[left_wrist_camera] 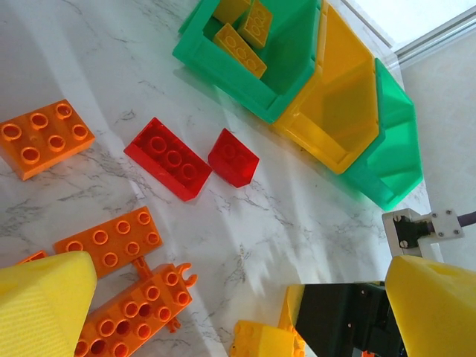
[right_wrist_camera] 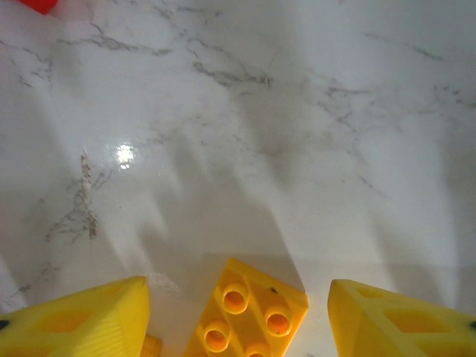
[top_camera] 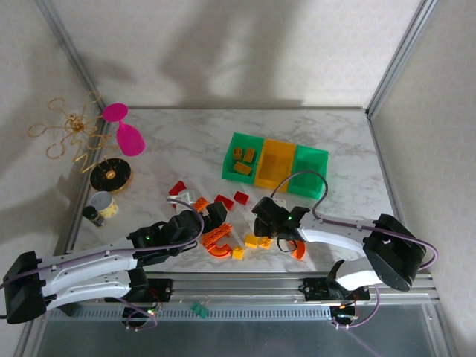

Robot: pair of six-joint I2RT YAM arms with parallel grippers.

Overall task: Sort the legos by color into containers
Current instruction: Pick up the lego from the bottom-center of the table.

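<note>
**Right arm poised over a yellow brick, sorting barely under way.** My right end effector [right_wrist_camera: 238, 286] stands spread over a yellow brick [right_wrist_camera: 249, 312]. There is a finger on either side and a sliver of marble between each finger and the plastic, so it straddles the brick without pinching it. The left end effector [left_wrist_camera: 238, 260] hangs wide apart with nothing in it above a knot of orange bricks [left_wrist_camera: 130, 316], just beside its partner near the front of the counter [top_camera: 335, 134].

By my reading the job is in its early stage. Three yellow bricks [left_wrist_camera: 239, 50] lie in the left green bin [left_wrist_camera: 223, 78]. I see nothing in the yellow-orange bin [left_wrist_camera: 335, 119] or the right green bin [left_wrist_camera: 394, 149]. Left on the marble are the red bricks [left_wrist_camera: 167, 158], the orange ones, an orange arch [top_camera: 297, 251] and a few more yellow pieces.

The three bins sit touching in a row at the back, just right of centre. A bare strip of marble lies between them and the pile, which I judge a fair lane for carrying. The tight spots are nearer me. The pile sits close to the counter's front edge, and the two arms work almost shoulder to shoulder there. The pink goblet [top_camera: 128, 136] and the black-and-gold disc [top_camera: 111, 177] stand well apart at the left.
</note>
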